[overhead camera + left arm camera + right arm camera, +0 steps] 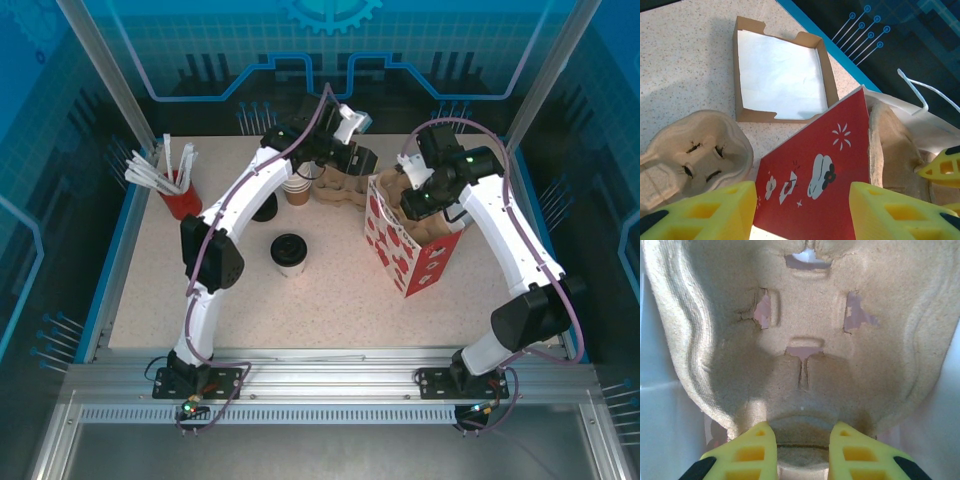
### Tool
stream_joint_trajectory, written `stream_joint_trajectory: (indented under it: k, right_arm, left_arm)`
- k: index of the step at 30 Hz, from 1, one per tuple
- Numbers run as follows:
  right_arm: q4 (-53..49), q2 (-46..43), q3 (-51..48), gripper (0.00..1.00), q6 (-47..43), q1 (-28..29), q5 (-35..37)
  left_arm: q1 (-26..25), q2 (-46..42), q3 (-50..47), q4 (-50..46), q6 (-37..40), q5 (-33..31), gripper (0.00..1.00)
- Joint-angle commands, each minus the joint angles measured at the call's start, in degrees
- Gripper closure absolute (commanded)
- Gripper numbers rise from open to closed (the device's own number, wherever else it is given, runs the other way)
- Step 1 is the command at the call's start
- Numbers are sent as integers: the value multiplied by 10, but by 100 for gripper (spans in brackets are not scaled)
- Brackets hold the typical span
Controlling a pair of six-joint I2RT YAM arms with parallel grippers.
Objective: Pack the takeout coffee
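Note:
The takeout coffee (289, 252), a white cup with a black lid, stands upright on the table between the arms, away from both grippers. A red paper bag (405, 250) with white prints stands to its right. My right gripper (802, 432) reaches into the bag's mouth, shut on the rim of a pulp cup carrier (805, 340) that sits inside the bag. My left gripper (802, 200) hangs open just over the bag's red side (815, 170) at the back, holding nothing. The right gripper's yellow finger (942, 170) shows past the bag's edge.
A second pulp carrier (690, 150) with a brown cup (297, 192) lies at the back. To its right is a cardboard tray (740, 70) lined with white paper. A red cup of white stirrers (180, 195) stands far left. The bag's white handle (920, 90) sticks up.

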Motion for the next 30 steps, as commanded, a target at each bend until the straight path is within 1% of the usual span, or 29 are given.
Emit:
stream_joint_trajectory:
  k: [1, 6, 13, 30]
  right_arm:
    - [-16, 5, -3, 82, -2, 8, 3]
    - [-15, 3, -1, 82, -3, 9, 2]
    - [-14, 2, 0, 83, -3, 8, 1]
    - [-15, 0, 8, 83, -4, 8, -1]
  left_arm:
    - [5, -45, -12, -5, 12, 24, 44]
    - [5, -44, -27, -14, 21, 35, 44]
    - [5, -37, -34, -37, 37, 52, 48]
    - [6, 0, -2, -61, 43, 57, 50]
